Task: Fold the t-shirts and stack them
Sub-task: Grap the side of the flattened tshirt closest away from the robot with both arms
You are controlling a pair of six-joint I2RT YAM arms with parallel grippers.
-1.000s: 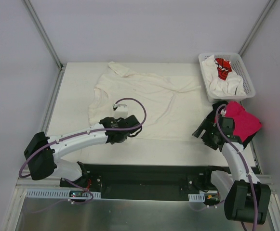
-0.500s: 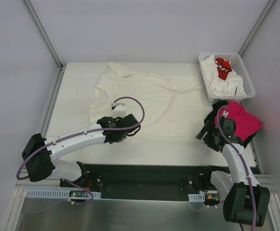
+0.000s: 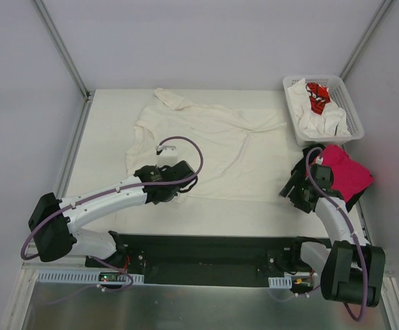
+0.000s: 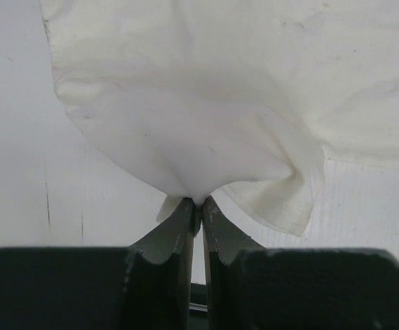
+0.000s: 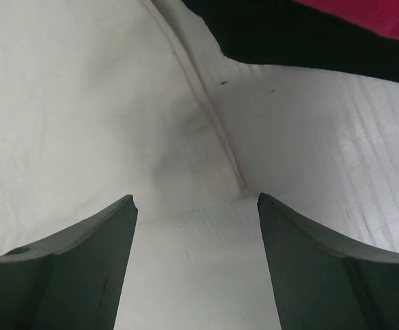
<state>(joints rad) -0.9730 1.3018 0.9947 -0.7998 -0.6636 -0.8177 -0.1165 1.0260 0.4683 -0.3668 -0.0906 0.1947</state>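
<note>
– Between the fingertips of the left gripper [image 4: 198,205], what is shown?
– A near corner of the cream t-shirt [image 3: 213,134], pinched tight. The jaws stand closed on the bunched cloth, which fans away from them toward the far edge.

– And the right gripper [image 5: 196,199]?
– Fingers spread wide, with nothing between them. It hangs low over the shirt's other near corner, which lies just ahead of the gap, toward the right finger.

– How does the shirt lie on the table [image 3: 106,124]?
– Spread across the middle, its longer run left to right, parallel to the near edge. Its near border runs from one gripper to the other.

– On what does the coming move turn?
– By judgement, on the free corner. The right arm is the nearer, and closing there would let both corners be carried toward the far edge together.

– What lies beyond?
– A magenta t-shirt [image 3: 347,172] on a black t-shirt [image 5: 302,41], just beside the right wrist at the right edge. The basket [image 3: 356,110] at the far-right corner holds more shirts, one a red-printed t-shirt [image 3: 317,96].
</note>
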